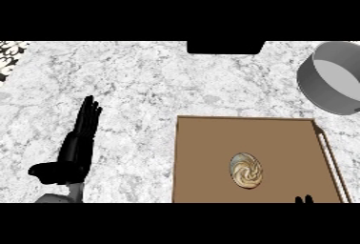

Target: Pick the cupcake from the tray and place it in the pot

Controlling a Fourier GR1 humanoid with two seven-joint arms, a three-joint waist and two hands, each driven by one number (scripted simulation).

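A cupcake (247, 170) with swirled cream-and-grey frosting sits near the middle of a brown tray (204, 143) at the lower right of the counter. A grey pot (325, 83) stands at the far right, beyond the tray's back corner. My left hand (76, 147) rests open on the counter left of the tray, fingers straight and pointing away from me. Only the fingertips of my right hand (304, 198) show at the lower edge, over the tray's near right part, below and right of the cupcake.
The counter is white-grey marble. A dark rectangular object (225, 46) sits at the back edge, centre. A patterned black-and-white patch (10, 55) shows at the top left corner. The tray has a raised rim (329, 152) along its right side.
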